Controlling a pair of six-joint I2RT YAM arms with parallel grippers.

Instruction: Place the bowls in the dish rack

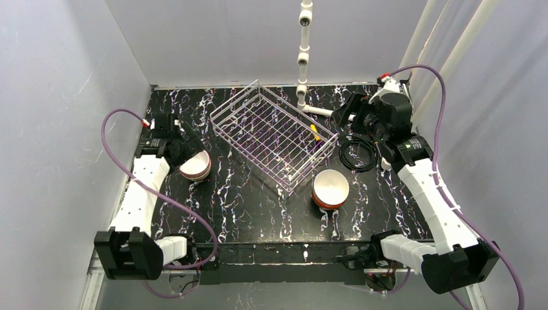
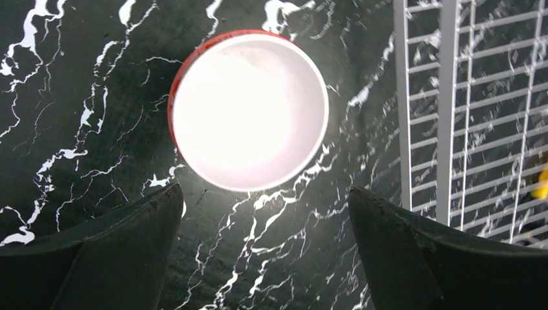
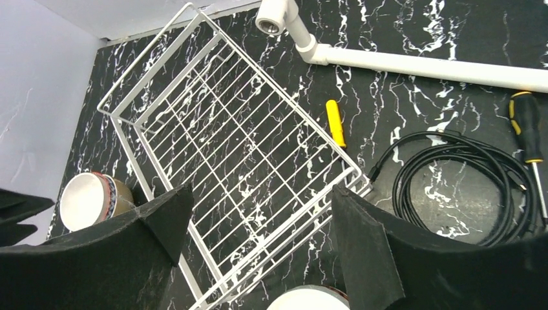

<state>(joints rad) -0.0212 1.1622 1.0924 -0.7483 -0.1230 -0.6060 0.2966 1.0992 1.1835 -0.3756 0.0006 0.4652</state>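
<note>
Inside the dish rack [image 1: 274, 132]: nothing loaded yet. One bowl stack [image 1: 195, 166] sits left of the rack, a second bowl stack [image 1: 330, 188] off its near corner. Left claw [image 2: 265, 190] and right claw [image 3: 262, 194] both gape, holding nothing.

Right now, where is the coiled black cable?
On the table's right side in the top view, the cable lies just right of the dish rack's right corner; the right wrist view shows a screwdriver beside it.

left fingers [image 2: 116, 258] spread wide, right fingers [image 3: 400, 258] likewise parted
</note>
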